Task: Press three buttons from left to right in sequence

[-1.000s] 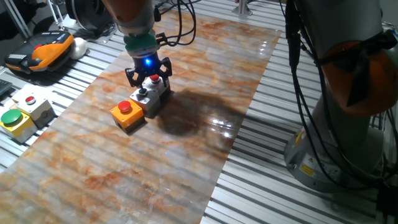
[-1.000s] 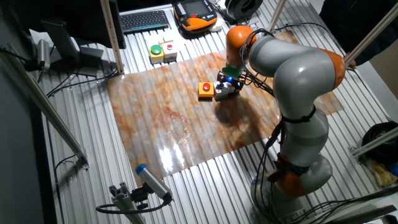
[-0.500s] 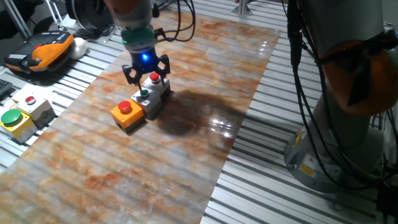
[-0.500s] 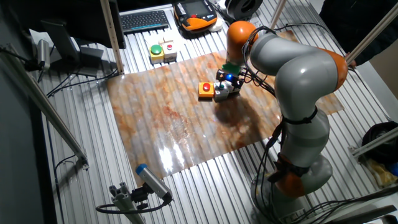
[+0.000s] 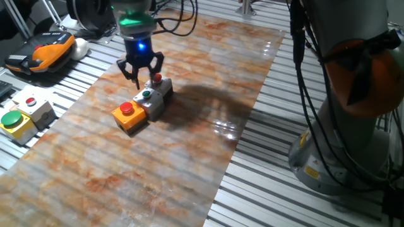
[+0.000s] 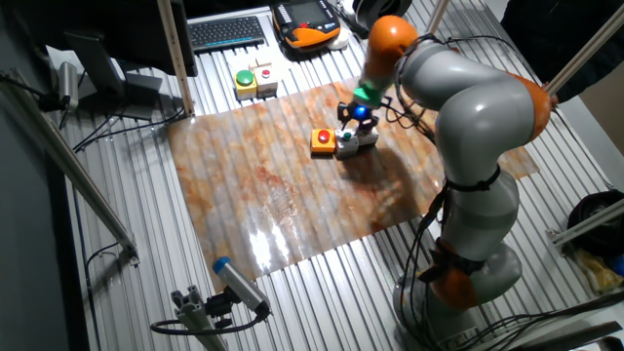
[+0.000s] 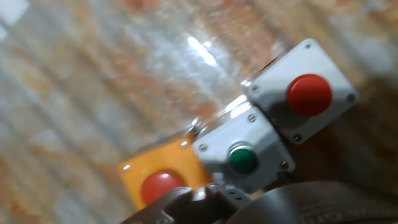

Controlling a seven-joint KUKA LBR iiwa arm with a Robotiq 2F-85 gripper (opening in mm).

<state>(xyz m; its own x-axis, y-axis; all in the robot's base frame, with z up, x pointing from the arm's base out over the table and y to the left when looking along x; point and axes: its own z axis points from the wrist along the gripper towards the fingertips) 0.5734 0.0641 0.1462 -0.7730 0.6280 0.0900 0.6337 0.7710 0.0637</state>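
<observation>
The three buttons stand in a tight diagonal row on the marbled mat: orange box with red cap [image 5: 127,112], pale grey box with green cap [image 5: 146,97], pale grey box with red cap [image 5: 158,82]. In the other fixed view the orange box [image 6: 323,141] is leftmost and the grey boxes [image 6: 355,138] follow. My gripper [image 5: 140,75] hangs in the air just above and behind the red-capped grey box, touching nothing; it also shows in the other fixed view [image 6: 355,114]. The hand view looks down on the orange box [image 7: 160,185], green cap [image 7: 242,160] and red cap [image 7: 309,93]. A fixed view shows a gap between my fingertips.
A yellow box with a large green button [image 5: 12,121] and a beige box with a red button [image 5: 33,106] sit left of the mat on the slatted table. An orange teach pendant [image 5: 41,53] lies at the far left. The arm's base [image 5: 353,107] stands right.
My gripper has lifted off the row of buttons and drifted up and slightly to the side. The boxes have not moved.
</observation>
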